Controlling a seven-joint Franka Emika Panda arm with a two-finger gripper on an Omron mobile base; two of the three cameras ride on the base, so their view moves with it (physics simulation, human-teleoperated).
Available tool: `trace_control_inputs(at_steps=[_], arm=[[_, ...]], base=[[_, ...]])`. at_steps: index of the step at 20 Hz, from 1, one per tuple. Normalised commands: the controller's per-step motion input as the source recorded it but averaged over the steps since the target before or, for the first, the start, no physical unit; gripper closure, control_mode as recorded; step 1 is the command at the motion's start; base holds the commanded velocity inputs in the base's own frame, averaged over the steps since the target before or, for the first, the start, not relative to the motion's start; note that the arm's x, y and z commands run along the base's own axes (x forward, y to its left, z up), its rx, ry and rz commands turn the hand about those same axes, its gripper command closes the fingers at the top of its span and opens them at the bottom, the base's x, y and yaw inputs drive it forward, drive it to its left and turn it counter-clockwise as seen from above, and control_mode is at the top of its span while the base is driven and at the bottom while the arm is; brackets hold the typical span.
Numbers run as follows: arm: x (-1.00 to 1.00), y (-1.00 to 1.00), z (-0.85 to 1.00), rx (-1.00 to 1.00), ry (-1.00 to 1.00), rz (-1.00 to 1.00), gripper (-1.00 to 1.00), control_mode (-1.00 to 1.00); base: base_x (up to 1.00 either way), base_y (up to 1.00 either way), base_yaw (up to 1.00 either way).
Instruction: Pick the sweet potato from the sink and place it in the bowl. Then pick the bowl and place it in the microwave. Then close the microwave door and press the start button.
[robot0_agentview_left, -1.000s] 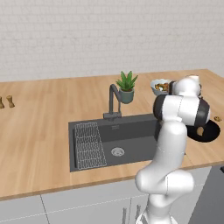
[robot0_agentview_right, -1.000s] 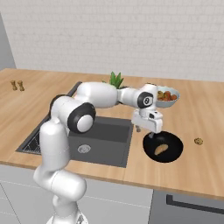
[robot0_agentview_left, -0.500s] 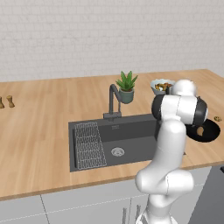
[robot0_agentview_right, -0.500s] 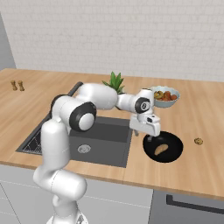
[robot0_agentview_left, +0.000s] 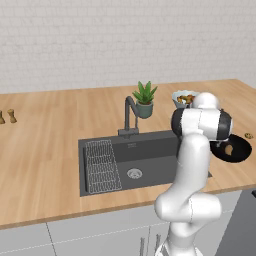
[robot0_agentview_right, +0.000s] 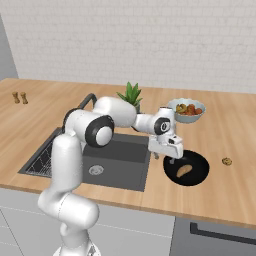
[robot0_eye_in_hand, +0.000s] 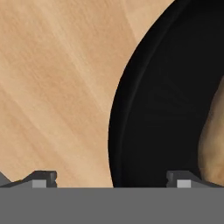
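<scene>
the small orange-brown sweet potato (robot0_agentview_right: 183, 171) lies inside the shallow round black bowl (robot0_agentview_right: 199, 176), which sits on the pale wooden counter (robot0_agentview_right: 45, 115) just right of the dark grey rectangular sink (robot0_agentview_right: 117, 162). the white arm's two-finger gripper (robot0_agentview_right: 167, 157) hangs over the bowl's left rim with its jaws spread wide, one fingertip (robot0_eye_in_hand: 43, 178) above bare wood and the other over the black inside — nothing is between them.

behind the bowl stands a pale grey bowl of colourful food (robot0_agentview_right: 186, 110), and a small brown nugget (robot0_agentview_right: 227, 161) lies on the counter to the bowl's right, apart from it. a potted green plant (robot0_agentview_left: 145, 100) and the dark faucet (robot0_agentview_left: 129, 116) stand at the sink's back edge; a wire rack (robot0_agentview_left: 101, 165) fills the basin's left part beside the round metal drain (robot0_agentview_left: 134, 173). two little brown shakers (robot0_agentview_right: 20, 97) sit far off to the left, near the white brick wall.

the bowl rests close to the counter's front edge, with open wood to its right and front. in the left base view the arm's dark elbow covers the bowl's left part — the gripper is behind it. in the hand view the sweet potato is cut off at the right edge and blurred.
</scene>
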Motion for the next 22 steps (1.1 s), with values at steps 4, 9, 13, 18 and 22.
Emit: trace_control_inputs(at_steps=[4,9,13,18,22], arm=[[0.0,-0.28,-0.16,0.0,0.0,0.04,-1.0,-1.0],[0.0,-0.07,-0.18,0.0,0.0,0.01,1.0,-1.0],[0.0,0.0,-0.03,0.0,-0.02,0.0,1.0,-1.0],[-0.1,0.0,0.09,-0.01,-0.08,0.0,1.0,-1.0],[-0.43,0.08,0.62,-0.07,-0.16,0.0,1.0,-1.0]], base=[[0.0,0.0,0.0],[0.0,0.0,0.0],[0.0,0.0,0.0],[0.0,0.0,0.0],[0.0,0.0,0.0]])
